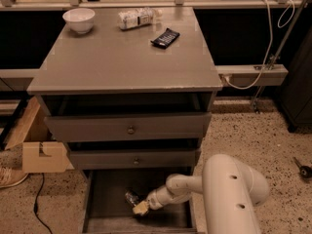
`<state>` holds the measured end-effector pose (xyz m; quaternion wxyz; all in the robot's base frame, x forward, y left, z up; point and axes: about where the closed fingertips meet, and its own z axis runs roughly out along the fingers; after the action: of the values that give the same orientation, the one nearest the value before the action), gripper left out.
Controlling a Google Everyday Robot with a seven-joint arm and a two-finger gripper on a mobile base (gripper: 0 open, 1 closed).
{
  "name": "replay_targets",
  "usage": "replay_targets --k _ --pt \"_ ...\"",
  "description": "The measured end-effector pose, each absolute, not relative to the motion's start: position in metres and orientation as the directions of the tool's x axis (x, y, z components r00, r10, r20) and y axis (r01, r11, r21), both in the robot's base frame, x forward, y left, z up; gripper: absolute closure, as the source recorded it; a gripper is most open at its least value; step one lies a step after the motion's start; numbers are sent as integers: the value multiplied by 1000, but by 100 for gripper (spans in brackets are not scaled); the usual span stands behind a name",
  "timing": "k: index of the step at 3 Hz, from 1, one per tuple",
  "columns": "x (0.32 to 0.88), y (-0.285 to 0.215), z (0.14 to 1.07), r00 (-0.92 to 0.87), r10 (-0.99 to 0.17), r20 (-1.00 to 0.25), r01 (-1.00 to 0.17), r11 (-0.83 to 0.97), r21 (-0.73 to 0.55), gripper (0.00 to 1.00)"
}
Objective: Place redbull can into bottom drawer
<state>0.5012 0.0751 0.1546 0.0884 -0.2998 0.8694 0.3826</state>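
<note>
The bottom drawer [105,201] is pulled open below the two upper drawers, and its dark flat floor shows. The redbull can [130,197], small and shiny, is low inside the drawer near the middle, right at the tip of my gripper. My gripper [141,208], with a yellowish tip, reaches into the drawer from the right on the white arm [229,189]. It touches the can or sits just beside it; I cannot tell whether the can rests on the floor.
On the cabinet top [122,57] stand a white bowl [79,19], a clear plastic bottle with a white label [138,18] and a flat black snack bar [165,37]. A cardboard box [44,156] sits on the floor at the left. Cables hang at the right.
</note>
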Motion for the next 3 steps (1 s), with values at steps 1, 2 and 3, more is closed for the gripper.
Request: replay_targets --k 1,2,3 --pt "496 95 151 -790 -475 -387 -602 486 634 0" --pt "496 94 159 -778 -484 -400 -619 480 622 0" --pt "498 70 198 -751 -478 -455 -653 443 614 0"
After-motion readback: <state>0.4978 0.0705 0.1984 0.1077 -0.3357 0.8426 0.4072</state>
